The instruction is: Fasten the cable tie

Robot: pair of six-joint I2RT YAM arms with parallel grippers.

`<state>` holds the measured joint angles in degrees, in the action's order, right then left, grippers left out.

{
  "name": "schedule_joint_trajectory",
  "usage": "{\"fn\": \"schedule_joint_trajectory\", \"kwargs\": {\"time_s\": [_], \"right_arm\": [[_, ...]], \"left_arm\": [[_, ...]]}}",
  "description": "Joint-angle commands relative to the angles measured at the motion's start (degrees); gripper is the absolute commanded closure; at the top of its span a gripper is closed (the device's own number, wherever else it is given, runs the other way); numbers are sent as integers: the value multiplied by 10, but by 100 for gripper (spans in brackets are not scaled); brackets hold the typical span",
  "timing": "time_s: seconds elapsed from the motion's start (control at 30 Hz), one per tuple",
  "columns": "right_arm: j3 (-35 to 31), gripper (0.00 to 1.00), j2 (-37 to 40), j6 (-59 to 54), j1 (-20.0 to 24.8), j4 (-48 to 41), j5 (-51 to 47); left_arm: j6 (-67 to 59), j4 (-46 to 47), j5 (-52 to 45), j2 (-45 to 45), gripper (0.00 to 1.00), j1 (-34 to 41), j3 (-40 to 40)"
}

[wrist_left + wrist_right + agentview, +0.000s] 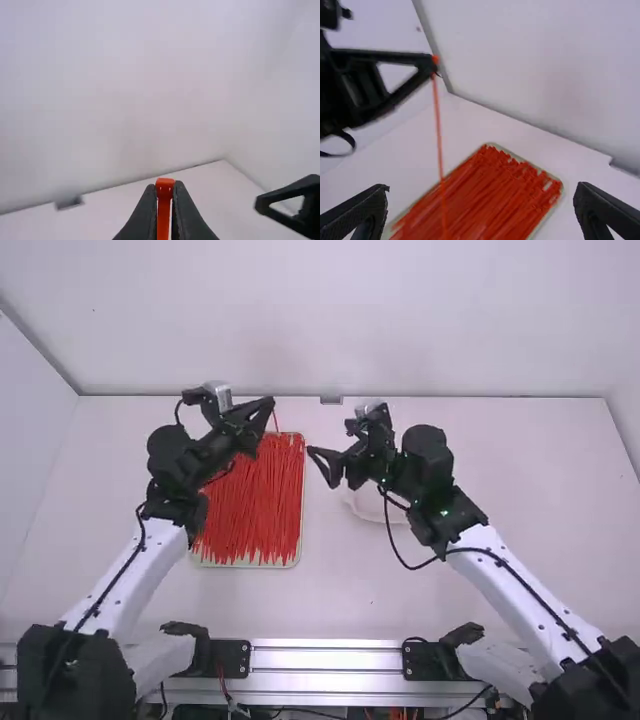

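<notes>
Gripped cable tie [164, 192] head in left jaws, right jaws released; likely needed next: catching dangling tail.

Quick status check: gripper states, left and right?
Left gripper: closed, holding one orange cable tie.
Right gripper: open, holding nothing.

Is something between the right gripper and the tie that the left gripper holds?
Nothing visible. The tie hangs from the left gripper in open air before the open right gripper; the tray lies below.
</notes>
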<state>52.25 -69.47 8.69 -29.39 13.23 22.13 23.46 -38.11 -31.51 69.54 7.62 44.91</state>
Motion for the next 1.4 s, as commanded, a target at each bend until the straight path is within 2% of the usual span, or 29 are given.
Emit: {"fn": "schedule_joint_trajectory", "kwargs": {"time_s": [0.0, 0.3, 0.43, 0.63, 0.77, 0.83, 0.9, 0.97, 1.0, 1.07, 1.2, 1.27, 1.37], "right_arm": [[-5, 1, -22, 10, -12, 20, 0], [-5, 1, -78, 10, -17, 82, 9], [-5, 1, -77, 10, -18, 88, 10], [-5, 11, -77, 10, -21, 95, 6], [-5, 26, -77, 10, -22, 96, 5], [-5, 38, -77, 10, -20, 95, 6], [-5, 45, -77, 10, -21, 95, 6], [-5, 60, -77, 10, -20, 93, 6], [-5, 60, -77, 10, -20, 93, 6], [-5, 77, -77, 16, -20, 93, 6], [-5, 87, -77, 16, -21, 93, 6], [-5, 99, -77, 16, -21, 93, 6], [-5, 100, -77, 16, -21, 94, 5]], "left_arm": [[7, -8, 0, 8, 98, 30, 4], [-40, 85, 16, 12, 98, 71, 66], [-38, 87, 16, 12, 98, 77, 75], [-38, 82, 55, 12, 98, 102, 77], [-38, 73, 56, 12, 98, 107, 77], [-36, 70, 56, 12, 98, 108, 77], [-36, 69, 56, 12, 98, 108, 77], [-35, 68, 56, 12, 98, 108, 76], [-35, 68, 56, 12, 98, 108, 76], [-33, 64, 54, 12, 98, 107, 76], [-28, 62, 55, 12, 98, 108, 76], [-23, 61, 55, 12, 98, 108, 76], [-23, 61, 56, 12, 98, 108, 76]]}}
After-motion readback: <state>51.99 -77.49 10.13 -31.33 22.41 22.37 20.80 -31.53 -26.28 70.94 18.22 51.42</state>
